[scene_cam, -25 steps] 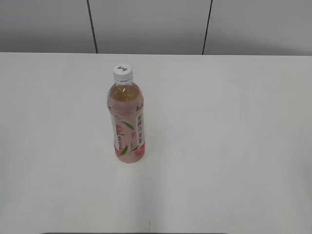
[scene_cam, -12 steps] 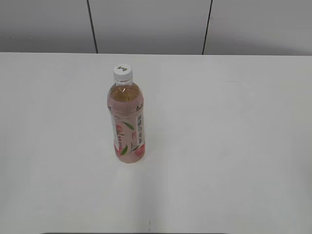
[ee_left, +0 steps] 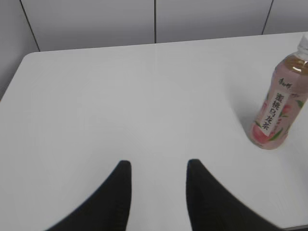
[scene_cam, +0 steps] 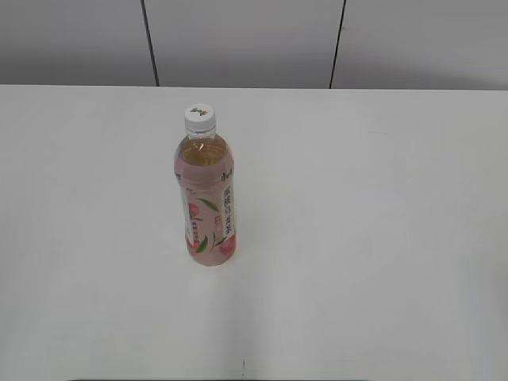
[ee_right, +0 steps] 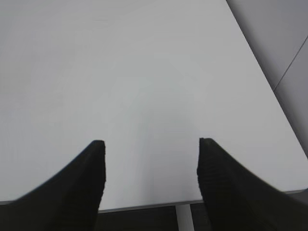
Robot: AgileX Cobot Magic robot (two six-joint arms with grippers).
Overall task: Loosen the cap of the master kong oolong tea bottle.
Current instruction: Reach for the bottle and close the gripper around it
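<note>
The master kong oolong tea bottle stands upright on the white table, left of centre, with amber tea and a pale pink peach label. The white cap with a small dark mark sits on its neck. Neither gripper shows in the exterior view. In the left wrist view the bottle stands at the far right, its cap cut by the frame edge. My left gripper is open and empty, well to the left of the bottle. My right gripper is open and empty over bare table; the bottle is out of that view.
A grey panelled wall runs behind the table's far edge. The right wrist view shows the table's near edge and its right edge, with dark floor below.
</note>
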